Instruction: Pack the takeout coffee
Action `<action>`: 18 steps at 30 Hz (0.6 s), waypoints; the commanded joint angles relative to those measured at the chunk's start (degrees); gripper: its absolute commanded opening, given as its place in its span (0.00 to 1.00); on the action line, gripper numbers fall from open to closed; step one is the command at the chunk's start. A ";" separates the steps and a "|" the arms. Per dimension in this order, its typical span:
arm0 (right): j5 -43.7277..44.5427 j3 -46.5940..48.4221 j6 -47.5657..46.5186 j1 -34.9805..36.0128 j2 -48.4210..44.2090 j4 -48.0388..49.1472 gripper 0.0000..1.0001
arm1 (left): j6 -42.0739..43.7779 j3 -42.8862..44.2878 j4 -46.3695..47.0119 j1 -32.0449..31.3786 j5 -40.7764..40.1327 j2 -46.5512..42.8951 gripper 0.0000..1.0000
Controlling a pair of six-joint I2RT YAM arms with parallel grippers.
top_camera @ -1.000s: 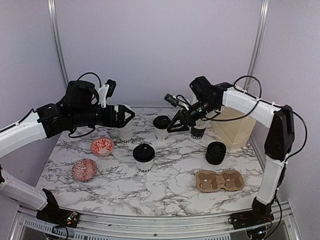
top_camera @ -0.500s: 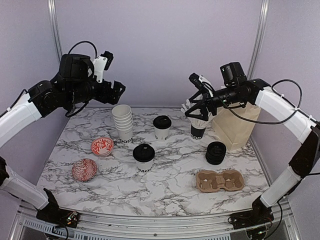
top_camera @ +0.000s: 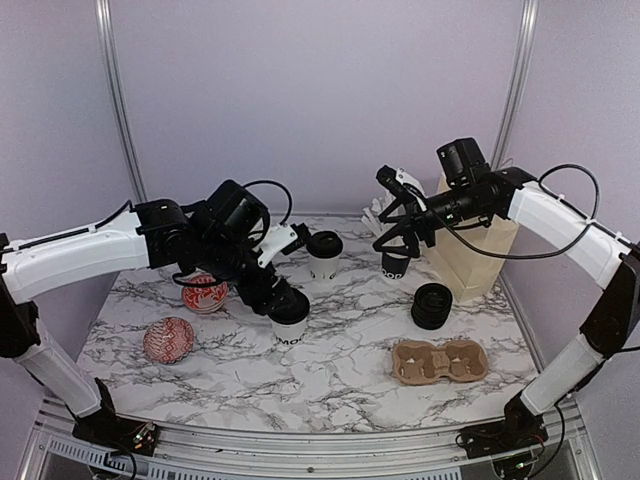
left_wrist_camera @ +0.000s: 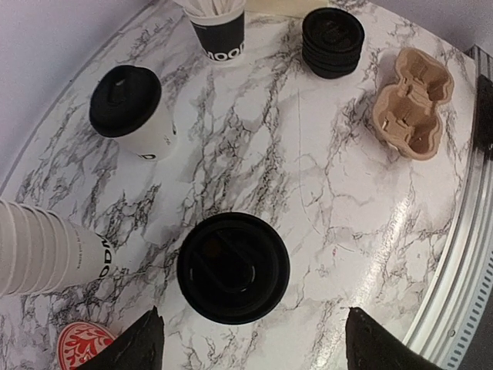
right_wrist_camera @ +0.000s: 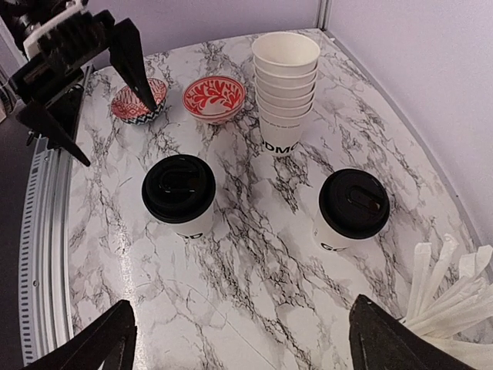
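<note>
Two takeout coffee cups, white with black lids, stand on the marble table. The near one is directly below my left gripper, which is open and empty. In the left wrist view this cup sits between the spread fingers of that gripper, seen from above. The far cup stands alone behind it. My right gripper is open and empty, raised above the back right of the table. Both cups show in the right wrist view, ahead of my right gripper.
A black cup of white stirrers stands under the right gripper. A stack of black lids, a cardboard cup carrier and a paper bag are at the right. Stacked lidless cups and two red bowls are at the left.
My left arm has swung down from the back left and now holds its open gripper over the near lidded cup. My right gripper rose a little and stays raised.
</note>
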 commanded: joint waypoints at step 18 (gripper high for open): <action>-0.99 -2.50 -0.93 -0.25 -1.57 0.25 0.92 | -6.28 7.77 -6.62 0.48 -3.78 15.24 0.82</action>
